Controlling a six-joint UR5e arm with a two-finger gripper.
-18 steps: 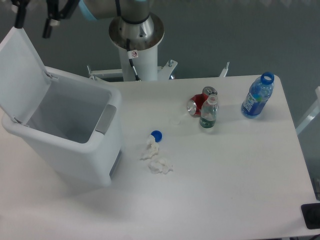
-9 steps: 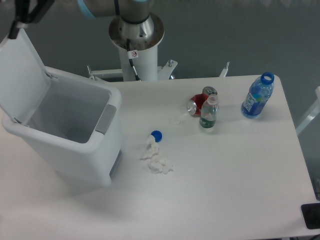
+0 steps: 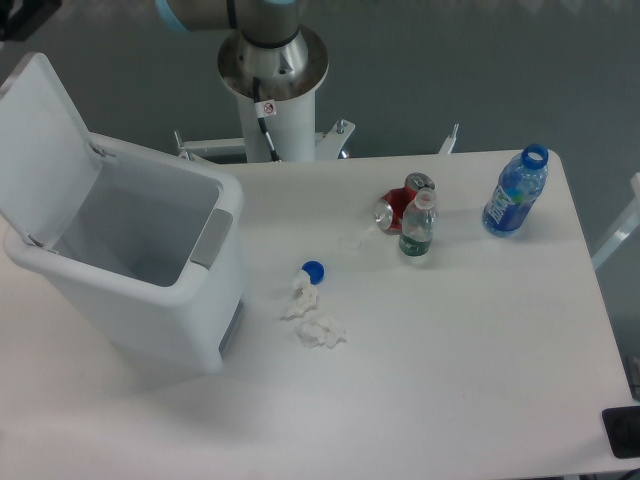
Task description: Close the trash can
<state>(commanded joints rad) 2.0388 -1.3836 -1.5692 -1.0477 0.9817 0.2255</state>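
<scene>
Trash can [image 3: 150, 275] sits at the table's [image 3: 470, 380] left end, its lid [image 3: 45, 140] swung up and leaning back (still wide open). Only a dark scrap of the gripper [image 3: 22, 15] shows at the top left corner, just above the lid; whether its jaws are spread or pinched cannot be told. Nearby lie crumpled tissue [image 3: 315, 322] and a blue cap [image 3: 313, 270]; farther right are a small bottle [image 3: 417, 228], a red can [image 3: 397, 206] and a blue bottle [image 3: 515, 192].
</scene>
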